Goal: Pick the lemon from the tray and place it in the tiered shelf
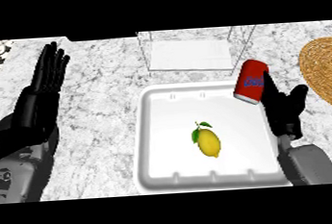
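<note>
Lemon (208, 143), yellow, green-leafed, lying loose in white rectangular tray (163, 133). Black right hand (282, 111) beside tray's right rim, fingers straight, thumb apart. Black left hand (44, 80) resting at left, fingers straight, pressed together.

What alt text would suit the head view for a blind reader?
A yellow lemon lies in the middle of a white tray. The right hand is at its right edge beside a red can; the left hand rests open at left; a clear shelf stands beyond.
</note>
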Motion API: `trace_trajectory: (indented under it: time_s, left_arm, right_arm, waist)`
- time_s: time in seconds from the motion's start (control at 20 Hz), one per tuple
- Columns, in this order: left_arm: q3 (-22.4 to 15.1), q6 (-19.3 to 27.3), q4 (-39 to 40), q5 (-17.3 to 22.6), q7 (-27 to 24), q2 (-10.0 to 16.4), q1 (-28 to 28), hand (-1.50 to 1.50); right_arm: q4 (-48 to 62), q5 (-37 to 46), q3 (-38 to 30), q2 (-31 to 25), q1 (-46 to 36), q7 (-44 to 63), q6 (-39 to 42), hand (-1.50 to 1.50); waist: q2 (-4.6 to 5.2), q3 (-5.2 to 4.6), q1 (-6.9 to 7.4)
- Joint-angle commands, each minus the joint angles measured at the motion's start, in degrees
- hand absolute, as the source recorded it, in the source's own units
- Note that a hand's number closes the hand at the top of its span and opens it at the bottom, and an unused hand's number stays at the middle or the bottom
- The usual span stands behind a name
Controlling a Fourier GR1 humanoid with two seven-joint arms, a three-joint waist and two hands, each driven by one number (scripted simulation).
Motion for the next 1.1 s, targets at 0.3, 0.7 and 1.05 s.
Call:
trace_trajectory:
  time_s: [0.3, 0.7, 1.05]
  left_arm:
    - [0.8, 0.9, 14.6, 3.6, 15.4, -1.2, 13.6, 0.00]
    - [2.3, -0.5, 18.4, 5.5, 22.0, -1.1, 11.7, 0.00]
    - [-1.1, 2.9, 12.5, 3.3, 24.5, -4.8, 14.4, 0.00]
  right_arm:
    - [-2.9, 19.6, 0.1, -25.2, -1.7, -5.6, 3.8, 1.50]
    - [-6.9, 6.4, -3.0, -22.3, 1.5, -13.2, 18.9, -1.50]
    - [-16.1, 2.5, -1.7, -28.4, 4.5, -7.5, 31.1, -1.50]
  waist:
    - [-0.09, -2.91, -1.08]
    - [-1.55, -1.59, -0.74]
    - [-1.72, -1.59, -0.56]
